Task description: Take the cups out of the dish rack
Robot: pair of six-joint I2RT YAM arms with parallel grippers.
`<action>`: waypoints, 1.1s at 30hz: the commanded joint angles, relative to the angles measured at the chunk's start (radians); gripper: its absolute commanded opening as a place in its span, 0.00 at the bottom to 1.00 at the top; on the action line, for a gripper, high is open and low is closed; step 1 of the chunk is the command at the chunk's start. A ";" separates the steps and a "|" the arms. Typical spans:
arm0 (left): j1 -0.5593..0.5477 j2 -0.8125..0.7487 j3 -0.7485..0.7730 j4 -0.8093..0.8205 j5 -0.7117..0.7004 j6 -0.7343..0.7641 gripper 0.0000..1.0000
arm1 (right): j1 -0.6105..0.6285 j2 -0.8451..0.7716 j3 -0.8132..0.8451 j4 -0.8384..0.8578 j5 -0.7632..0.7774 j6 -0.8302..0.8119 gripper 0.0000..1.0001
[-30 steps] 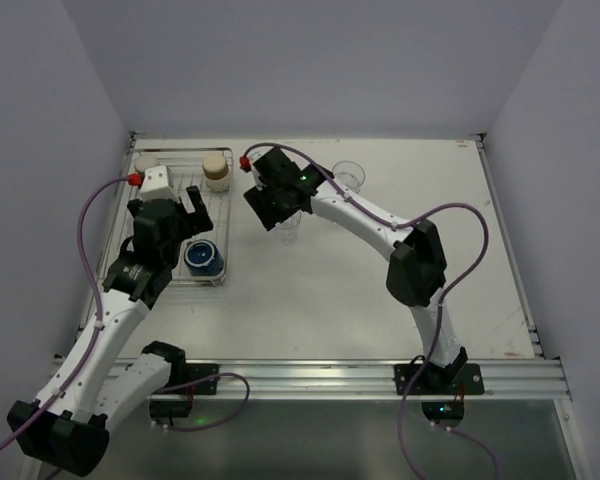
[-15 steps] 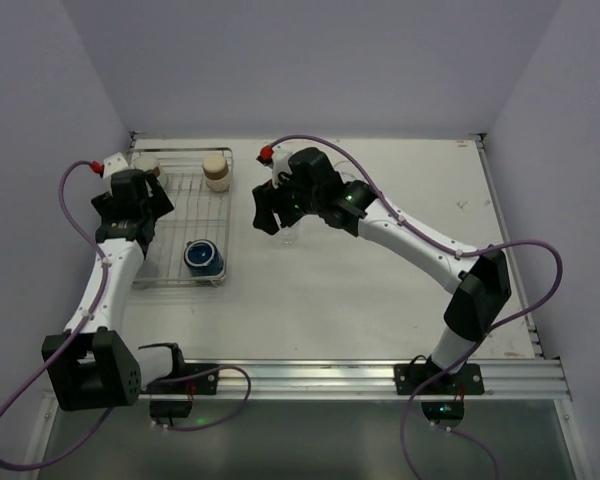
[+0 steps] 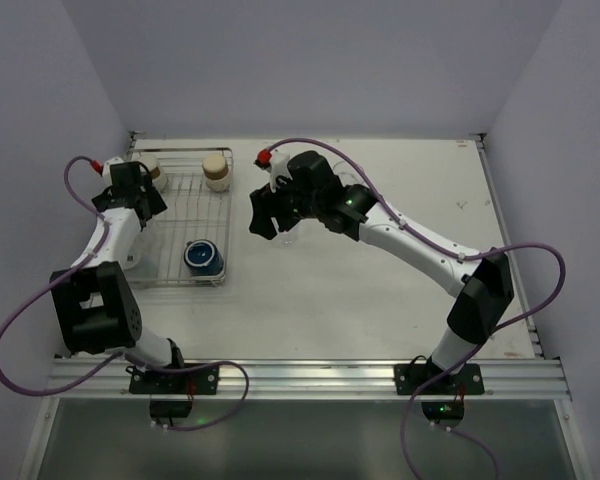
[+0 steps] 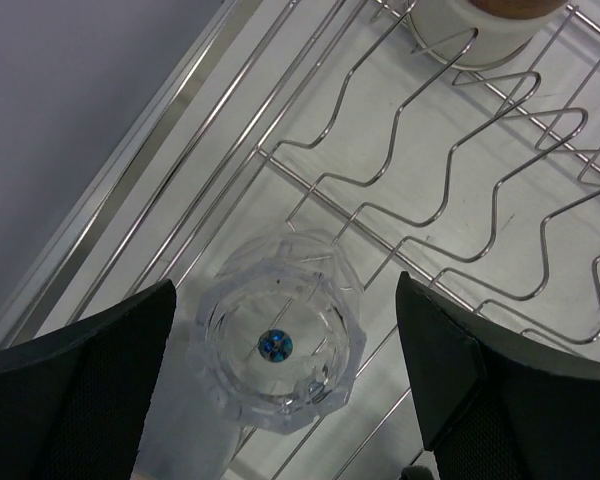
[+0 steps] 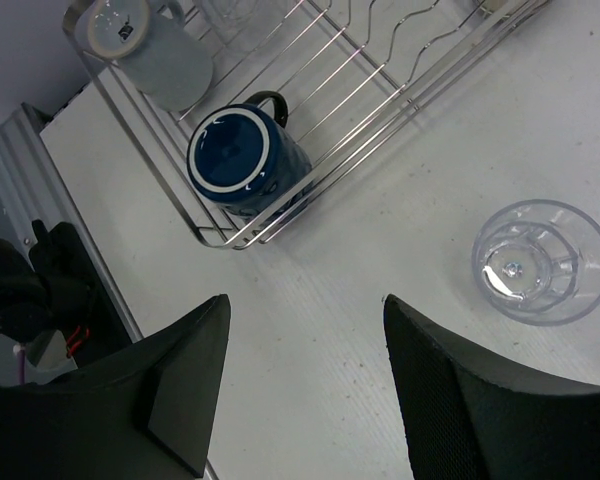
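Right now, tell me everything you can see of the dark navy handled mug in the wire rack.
The dark navy glossy mug sits in the silver wire dish rack, in its near corner on the right arm's side. A round blue face ringed in white points up; whether that is mouth or base, I cannot tell. A dark loop handle juts from its side. Only the rack's wires touch it.

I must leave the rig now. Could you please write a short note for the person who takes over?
Left gripper: open, fingers either side of a clear ridged plastic tumbler in the silver wire dish rack, not gripped yet.
Right gripper: open, empty, above the white table.
Done: two clear tumblers stand on the table.
To do: the ridged tumbler, the dark navy handled mug, the pale blue cup and the two tan cups with cream bases, all in the rack.
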 commanded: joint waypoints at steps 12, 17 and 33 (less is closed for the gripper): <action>0.025 0.111 0.069 0.040 0.035 0.010 0.75 | 0.007 -0.070 -0.003 0.036 0.009 -0.006 0.66; 0.031 0.090 0.067 0.042 0.047 0.012 0.53 | 0.007 -0.079 -0.011 0.042 0.012 -0.006 0.66; 0.037 -0.242 0.004 0.098 0.265 -0.081 0.21 | 0.005 -0.176 -0.139 0.258 -0.041 0.165 0.69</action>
